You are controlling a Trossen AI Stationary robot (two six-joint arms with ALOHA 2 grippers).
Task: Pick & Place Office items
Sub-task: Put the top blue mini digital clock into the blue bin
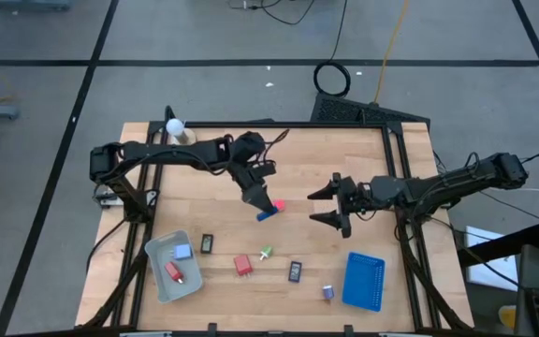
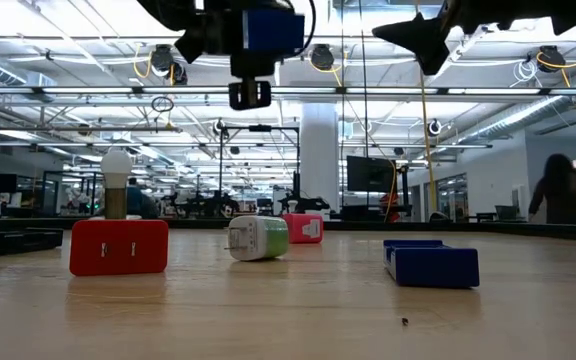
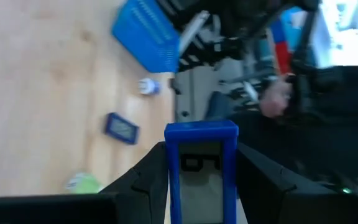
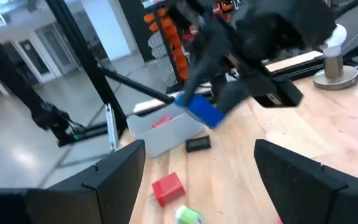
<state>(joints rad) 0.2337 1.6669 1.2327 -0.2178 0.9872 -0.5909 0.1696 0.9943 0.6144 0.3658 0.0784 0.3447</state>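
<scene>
**Blue block in the air, most items still on the table**

The left gripper (image 1: 262, 204) is closed on a blue block (image 1: 267, 214) and holds it clear of the table near the middle — in the left wrist view the block (image 3: 201, 174) sits upright between the two fingers. The right gripper (image 1: 330, 206) hangs just beside it, toward the right edge, with its jaws spread wide and nothing in them.

Judging by how things lie, the sorting is at an early stage. The grey tray (image 1: 157, 251), below and to the left of the left gripper, holds a red piece (image 1: 173, 272) and a light-blue piece (image 1: 183, 252). The blue tray (image 1: 363, 281), below the right gripper, looks empty. Loose on the wood nearer the front edge than both grippers lie a black rectangle (image 1: 207, 243), a red block (image 1: 242, 266), a green-white bit (image 1: 266, 253), a second dark rectangle (image 1: 295, 271) and a purple bit (image 1: 327, 292).

The surface is a pale wooden table (image 1: 298, 159) on a black frame, with a white ball on a metal base (image 1: 175, 127) at the far left corner. Beyond it — an open workshop hall with ceiling lights, and a person (image 2: 560, 190) at the right of the low view.
</scene>
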